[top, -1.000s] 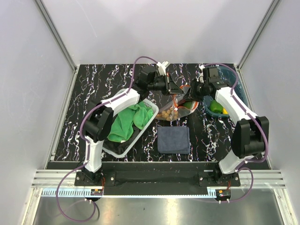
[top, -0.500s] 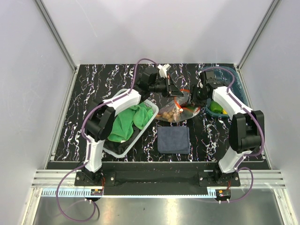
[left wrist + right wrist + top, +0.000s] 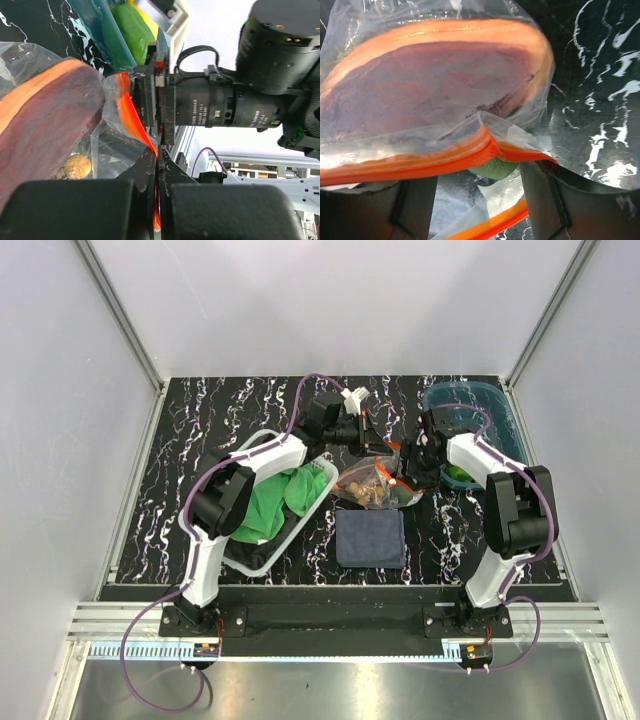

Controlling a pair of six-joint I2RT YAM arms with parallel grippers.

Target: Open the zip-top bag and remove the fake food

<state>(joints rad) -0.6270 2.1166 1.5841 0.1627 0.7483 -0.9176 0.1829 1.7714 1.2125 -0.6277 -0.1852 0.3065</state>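
Note:
The zip-top bag [image 3: 372, 485] hangs low over the table between my grippers, its orange-red zip strip [image 3: 420, 160] parted. Inside are a large reddish-brown and orange piece [image 3: 435, 75], a green piece [image 3: 495, 169] and small brown balls [image 3: 362, 488]. My left gripper [image 3: 378, 440] is shut on one side of the zip strip [image 3: 132, 115], pinched between its jaws [image 3: 159, 160]. My right gripper [image 3: 405, 468] is open at the bag's mouth [image 3: 477, 200], its fingers wide apart either side of the plastic. A green and a yellow piece [image 3: 458, 472] lie in the blue tray.
A translucent blue tray [image 3: 480, 405] stands at the back right, close behind the right gripper. A white basket [image 3: 262, 560] holding a green cloth [image 3: 270, 500] is at the left. A dark blue cloth [image 3: 370, 537] lies flat just in front of the bag.
Both grippers have come down and nearer with the bag, which now hangs just behind the dark blue cloth. The right arm has folded in, uncovering the blue tray.

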